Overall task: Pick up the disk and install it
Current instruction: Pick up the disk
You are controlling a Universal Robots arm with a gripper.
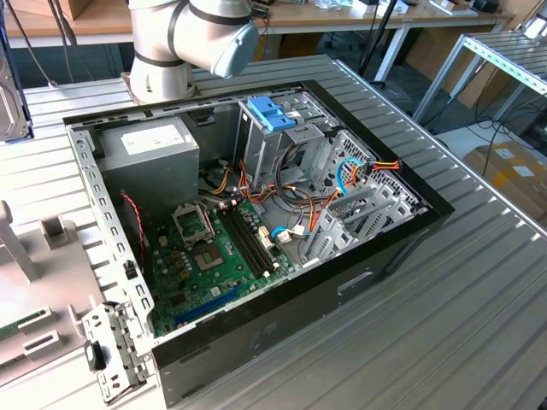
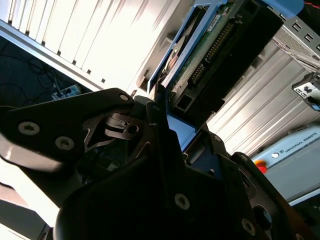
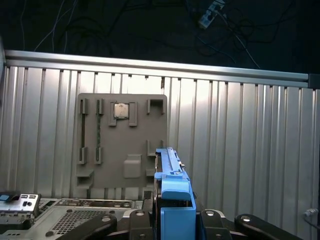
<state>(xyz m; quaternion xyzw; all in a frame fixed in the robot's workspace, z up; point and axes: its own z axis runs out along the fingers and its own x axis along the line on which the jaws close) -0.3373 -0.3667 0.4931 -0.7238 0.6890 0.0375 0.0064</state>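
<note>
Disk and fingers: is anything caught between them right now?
Nothing. In the first wrist view the fingers press straight onto the disk, one on each side, with no cable or other part caught between.

Disk (image 3: 172,190): bright blue rail along the edge. In the second wrist view its face is a green circuit board with black connectors.
Gripper (image 3: 174,224): matte black, silver screw heads.
Table (image 3: 240,140): bare silver metal, ribbed in parallel grooves.
Parts tray (image 3: 122,140): plain beige-grey.
Computer case (image 1: 282,316): black outside, bare grey steel inside.
Motherboard (image 1: 205,265): green, black memory slots, one blue slot.
Power supply (image 1: 149,166): grey, white sticker.
Drive cage latch (image 1: 272,111): blue.
Cables (image 1: 376,166): red, yellow, orange, black, some blue.
Robot arm (image 1: 171,43): light grey, pale blue joint cap.
</note>
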